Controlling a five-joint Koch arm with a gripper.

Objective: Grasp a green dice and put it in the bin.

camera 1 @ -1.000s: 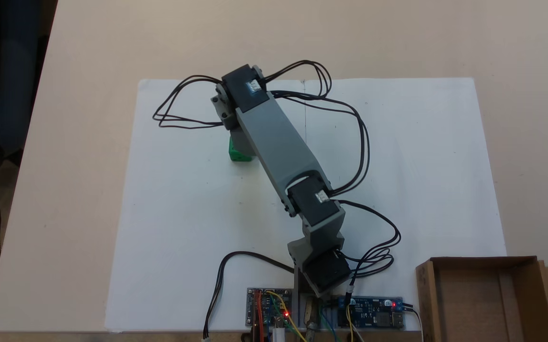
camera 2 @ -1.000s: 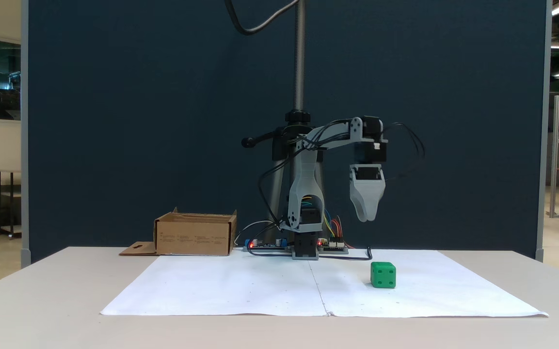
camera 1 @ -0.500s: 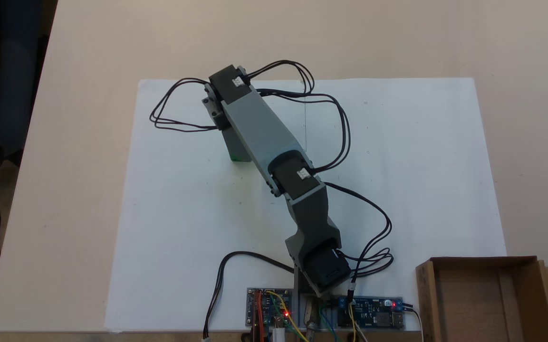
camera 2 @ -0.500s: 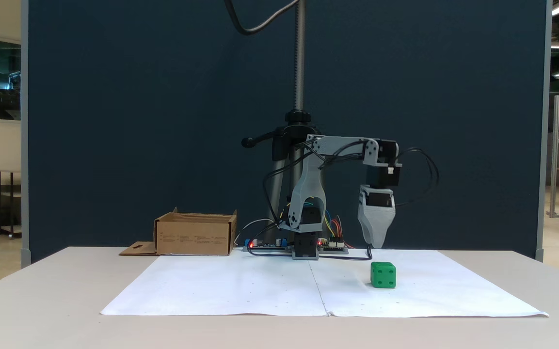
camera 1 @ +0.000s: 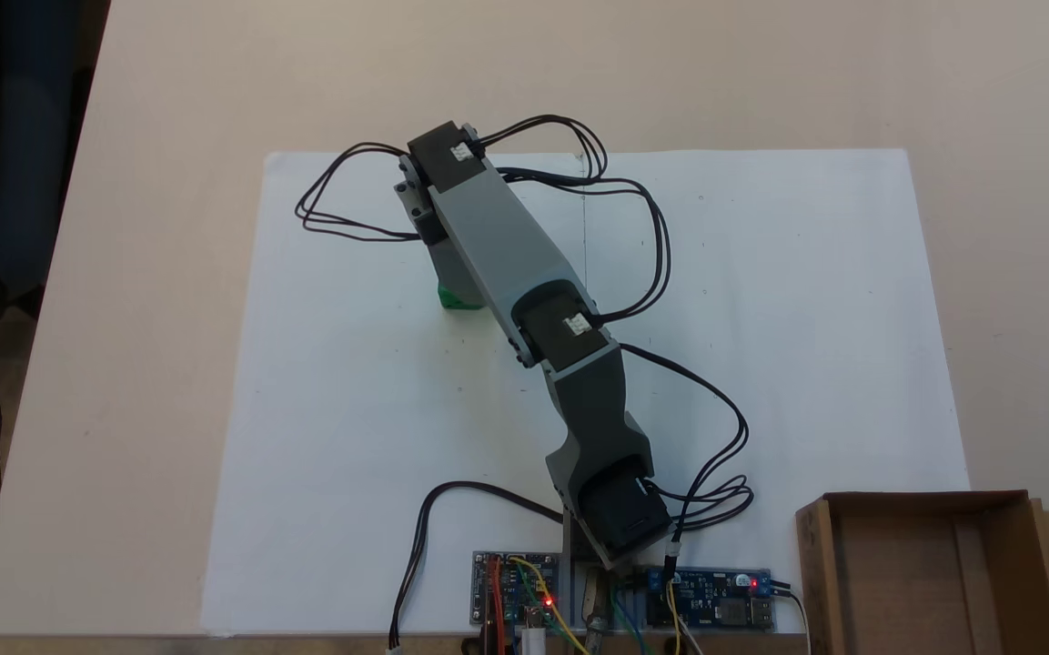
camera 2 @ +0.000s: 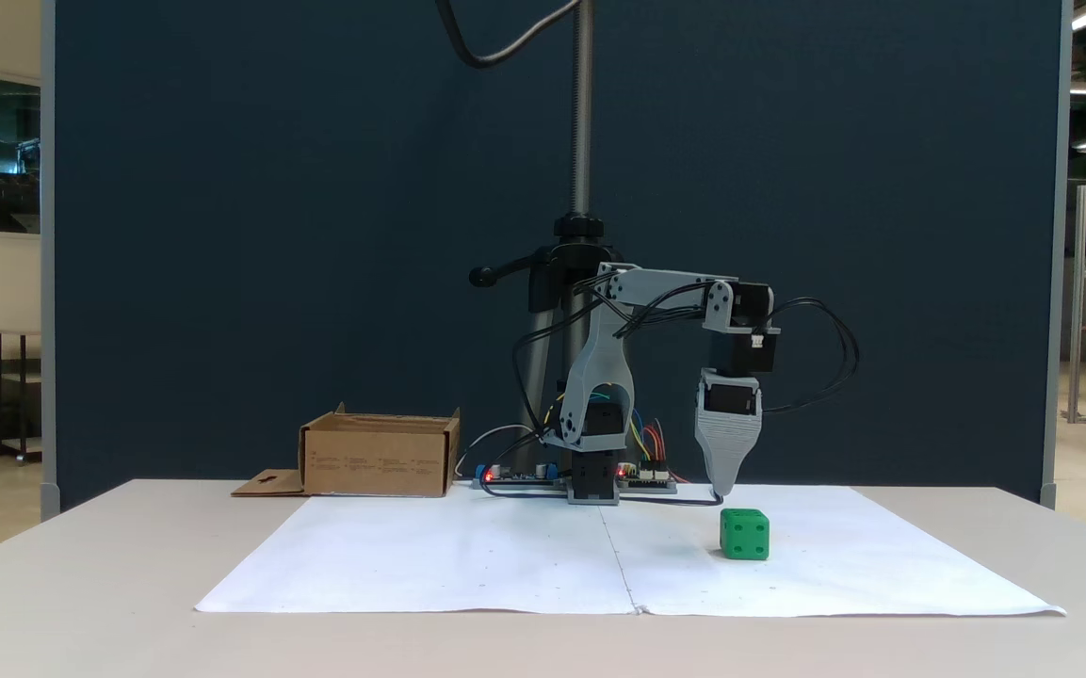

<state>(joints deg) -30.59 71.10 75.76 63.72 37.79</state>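
The grey arm (camera 2: 599, 377) reaches out level from its base, its wrist bent straight down. The gripper (camera 2: 720, 490) tapers to one visible tip just above the dice (camera 2: 744, 534); whether it is parted or closed cannot be told. The glossy green cube sits on white paper (camera 2: 467, 556). The cardboard bin (camera 2: 379, 456) stands well apart.

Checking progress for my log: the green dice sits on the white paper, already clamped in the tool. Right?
Not clamped. The green dice does sit on the white paper, but in a fixed view the tool hangs above it, its tip clear of the dice.
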